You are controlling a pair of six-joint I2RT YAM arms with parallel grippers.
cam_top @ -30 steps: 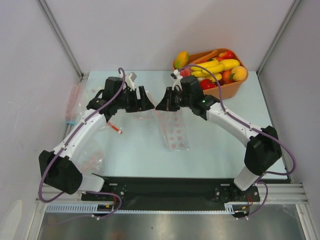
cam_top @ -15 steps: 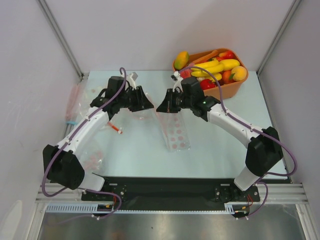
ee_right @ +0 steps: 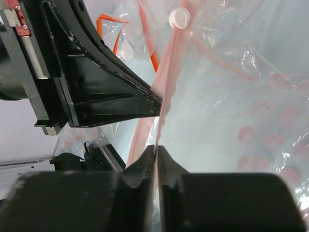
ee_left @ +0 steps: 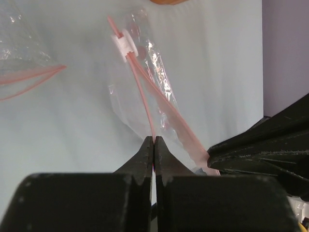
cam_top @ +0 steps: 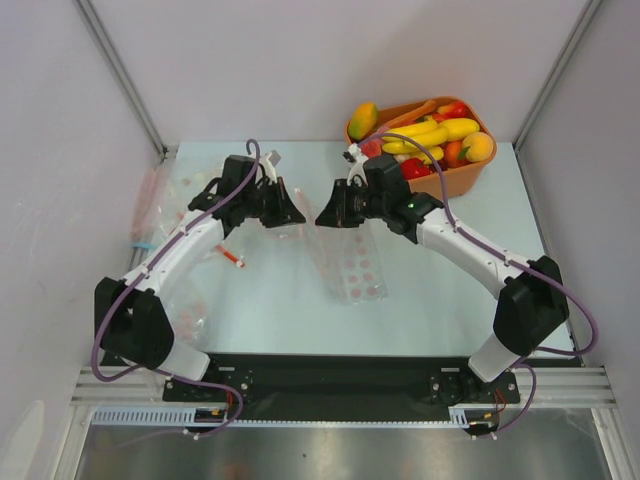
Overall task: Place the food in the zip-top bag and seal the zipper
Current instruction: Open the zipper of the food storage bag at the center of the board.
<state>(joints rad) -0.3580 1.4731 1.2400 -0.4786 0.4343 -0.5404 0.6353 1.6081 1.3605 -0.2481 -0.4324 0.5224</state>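
left tool and right tool point at each other (tips close together), both pinched closed.

The zip-top bag lies in the middle of the surface, its zipper along its left side. There the left fingers and right fingers meet, each pinched on the zipper. Behind and to the right, in the far corner, sits the tub with the food in it. A second bag lies along the left edge, a third bag nearer the left arm's base
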